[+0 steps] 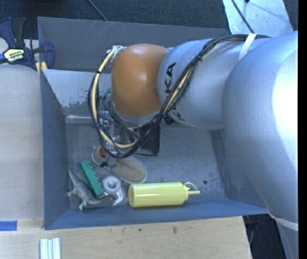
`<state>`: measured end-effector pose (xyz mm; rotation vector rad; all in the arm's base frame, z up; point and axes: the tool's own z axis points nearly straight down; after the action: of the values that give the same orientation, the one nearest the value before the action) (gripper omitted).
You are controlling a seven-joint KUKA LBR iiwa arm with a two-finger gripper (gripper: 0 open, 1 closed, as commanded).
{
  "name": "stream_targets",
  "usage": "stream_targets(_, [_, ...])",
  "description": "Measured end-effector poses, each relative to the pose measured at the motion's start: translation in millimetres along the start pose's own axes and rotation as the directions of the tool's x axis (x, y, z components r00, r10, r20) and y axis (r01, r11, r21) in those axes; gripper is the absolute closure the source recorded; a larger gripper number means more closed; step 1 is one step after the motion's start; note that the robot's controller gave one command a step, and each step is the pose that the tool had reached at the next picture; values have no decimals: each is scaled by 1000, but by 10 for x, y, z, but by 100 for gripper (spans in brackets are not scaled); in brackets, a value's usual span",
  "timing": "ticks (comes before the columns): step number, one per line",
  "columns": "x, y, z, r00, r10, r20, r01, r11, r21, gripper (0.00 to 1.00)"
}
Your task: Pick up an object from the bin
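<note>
Grey metal bin (53,144), centre: a silver robot arm with an orange domed wrist cover (137,80) and yellow cables hangs low here, blocking entry from above.
Under the wrist: a black box-shaped object (151,140), partly hidden, takes up floor.
Front left corner: crowded with a green ridged plastic block (93,178), a grey toy figure (80,192), a small white round piece (111,185) and a tan flat oval piece (130,170), touching or just beside one another.
Front wall: a yellow plastic bottle (158,194) lies lengthwise along it.
Right floor: bare metal, open.
Left rear floor: narrow bare strip beside the sloping wall.
</note>
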<state>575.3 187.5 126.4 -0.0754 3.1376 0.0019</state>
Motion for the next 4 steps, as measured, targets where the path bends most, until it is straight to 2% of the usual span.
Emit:
stream_targets(1, [30, -156, 73, 996, -85, 2, 85, 996, -1, 0])
stream_targets(2, [-147, -286, 449, 996, -91, 5, 91, 996, 2, 100])
stream_targets(3, [-134, -274, 473, 996, -91, 4, 91, 996, 0, 0])
stream_targets(4, [-134, -278, 462, 996, -90, 2, 90, 996, 0, 100])
